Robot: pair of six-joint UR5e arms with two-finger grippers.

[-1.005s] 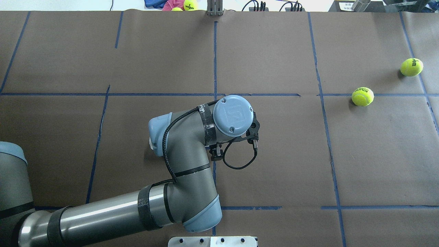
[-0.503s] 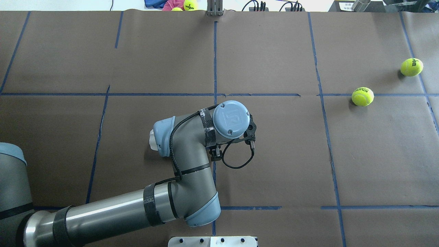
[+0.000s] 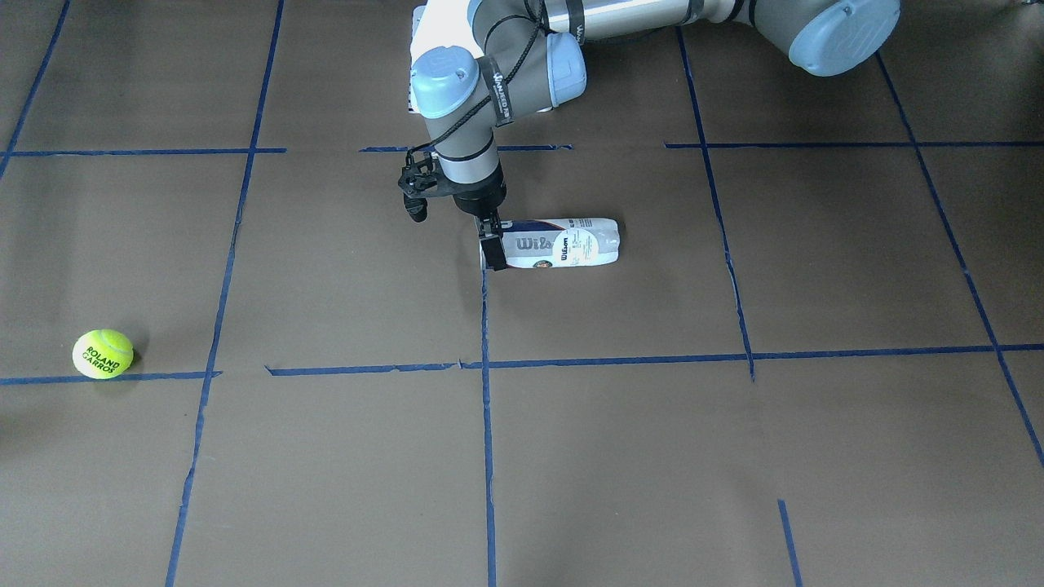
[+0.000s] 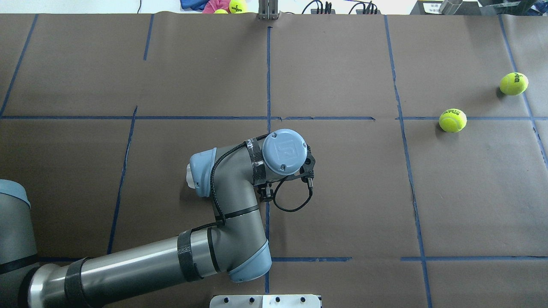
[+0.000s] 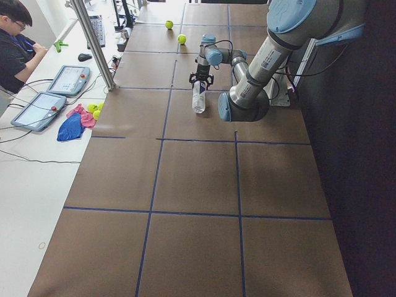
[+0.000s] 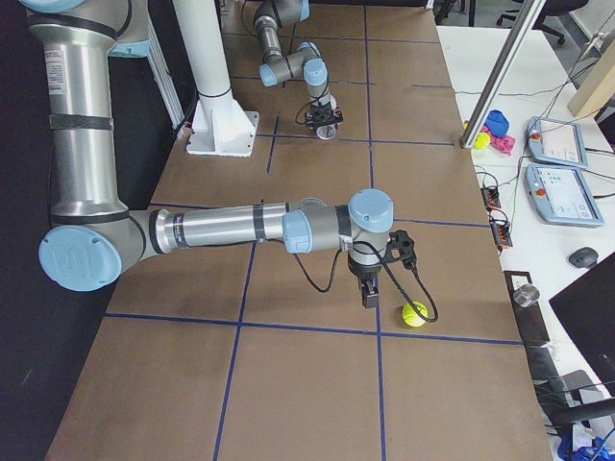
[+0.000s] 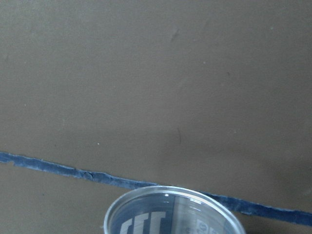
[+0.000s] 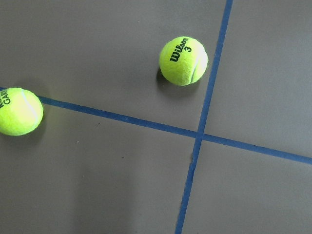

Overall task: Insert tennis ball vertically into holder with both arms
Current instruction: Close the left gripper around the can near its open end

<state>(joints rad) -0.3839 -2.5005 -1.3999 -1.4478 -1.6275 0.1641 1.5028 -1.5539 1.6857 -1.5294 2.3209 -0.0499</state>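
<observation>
Holder: clear plastic cylinder with a navy-and-white Wilson label, lying on its side mid-counter, open mouth toward the robot's right. Hidden under the wrist in the overhead view.
Left gripper: black two-finger gripper pointing down at the holder's mouth. Its fingers look pinched together on the rim wall, though the contact isn't crisp. The left wrist view shows only the rim arc, low in frame.
Step in hand: probably tipping the holder upright by the rim, mouth up.
Tipping: pivot about the closed base end and keep that end on the counter. Raise the mouth in a slow arc. A thin rim pinch on slick plastic may slip or flex, so no jerks. Finish plumb and steady it for the drop.
Balls: fuzzy yellow-green tennis ball printed ROLAND GARROS and tennis ball printed Wilson 3, near each other on the robot's far right, well apart from the holder. Can't tell which gets used.
Right gripper: hangs near a ball, seen only in the right side view. Cannot tell whether its fingers are apart or together.
Counter: brown paper with a blue tape grid.
</observation>
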